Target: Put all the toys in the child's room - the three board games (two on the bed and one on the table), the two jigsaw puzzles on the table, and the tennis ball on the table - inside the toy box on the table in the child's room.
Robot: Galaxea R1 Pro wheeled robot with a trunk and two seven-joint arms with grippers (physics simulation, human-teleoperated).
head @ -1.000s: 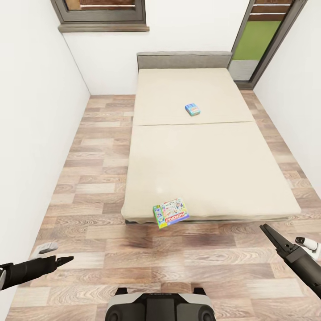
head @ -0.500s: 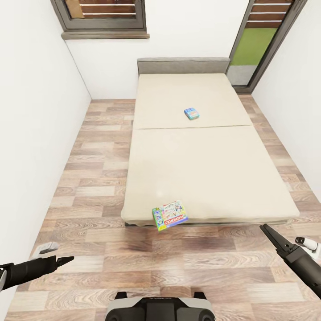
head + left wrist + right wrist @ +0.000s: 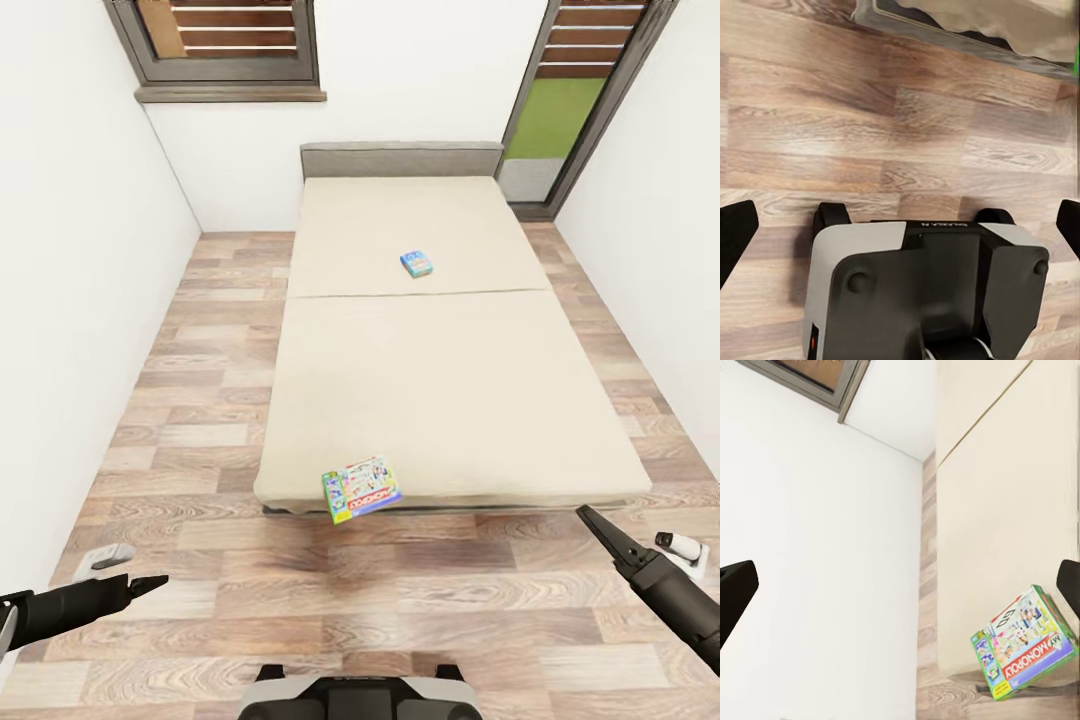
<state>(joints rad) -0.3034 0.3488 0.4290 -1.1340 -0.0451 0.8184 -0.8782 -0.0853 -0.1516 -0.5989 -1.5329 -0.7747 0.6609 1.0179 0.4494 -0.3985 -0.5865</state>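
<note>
The beige bed (image 3: 440, 380) fills the middle of the head view. One board game (image 3: 362, 490), a Monopoly box, overhangs the bed's near edge; in the right wrist view the same box (image 3: 1024, 641) lies at the mattress corner. A second, smaller blue board game (image 3: 417, 263) lies further back on the mattress. My left gripper (image 3: 152, 582) hovers open over the floor, low at the left. My right gripper (image 3: 590, 520) is open too, low at the right, short of the bed's near corner. The table, toy box, jigsaw puzzles and tennis ball are out of view.
Wood floor (image 3: 200, 400) runs along the bed's left side and in front of it. White walls close in on both sides. A window (image 3: 230, 45) and a door (image 3: 560, 110) are at the back. Small white objects (image 3: 108, 553) (image 3: 680, 547) show beside my grippers.
The whole picture has shifted: the bed and both board games sit slightly lower and further left, so the camera has moved. Both arms hold the same pose.
</note>
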